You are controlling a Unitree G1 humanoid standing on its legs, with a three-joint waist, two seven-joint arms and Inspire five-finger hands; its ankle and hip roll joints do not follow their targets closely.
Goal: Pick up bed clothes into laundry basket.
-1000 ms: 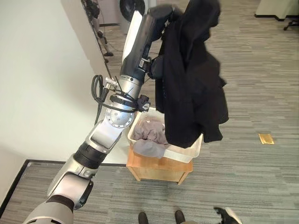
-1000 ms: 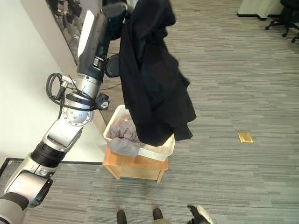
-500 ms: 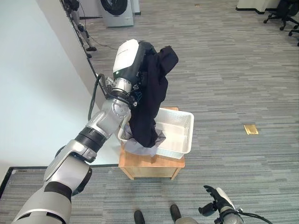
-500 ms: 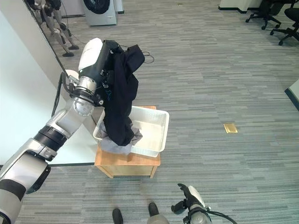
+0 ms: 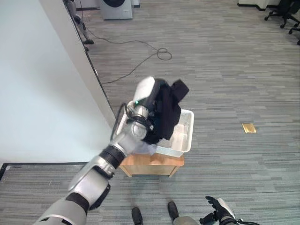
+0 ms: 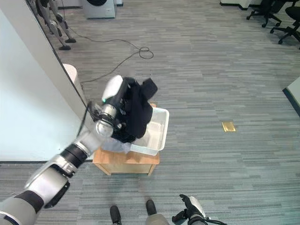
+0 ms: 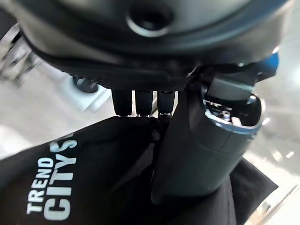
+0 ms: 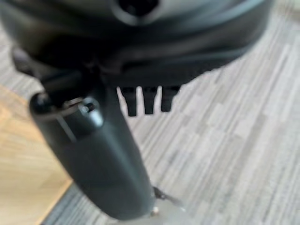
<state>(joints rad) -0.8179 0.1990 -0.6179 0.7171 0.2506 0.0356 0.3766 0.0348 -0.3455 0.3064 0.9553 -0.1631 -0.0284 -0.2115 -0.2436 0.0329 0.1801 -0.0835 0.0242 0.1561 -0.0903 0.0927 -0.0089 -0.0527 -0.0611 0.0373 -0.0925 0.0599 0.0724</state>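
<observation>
A black garment [image 5: 167, 111] with white print [image 7: 55, 187] hangs bunched from my left hand [image 5: 151, 92], low over the near left part of a white laundry basket [image 5: 185, 130]. In the left wrist view the fingers [image 7: 136, 104] curl into the cloth beside the thumb [image 7: 201, 150]. A grey cloth [image 6: 112, 146] lies in the basket and spills over its near edge. The basket stands on a small wooden stool [image 5: 151, 164]. My right hand [image 5: 216, 215] hangs low over the carpet, open and holding nothing, with its thumb [image 8: 101, 164] in the right wrist view.
A white wall [image 5: 42, 84] runs along the left, close to the stool. A cable [image 5: 161, 53] loops on the carpet beyond the basket and a washing machine [image 5: 116, 8] stands at the back. A small yellow plate [image 5: 248, 127] lies on the floor at right. Office chairs [image 6: 276, 11] stand far right.
My left arm has come down from high above, lowering the black garment from full hanging length to bunched on the basket. The camera view has shifted too.
</observation>
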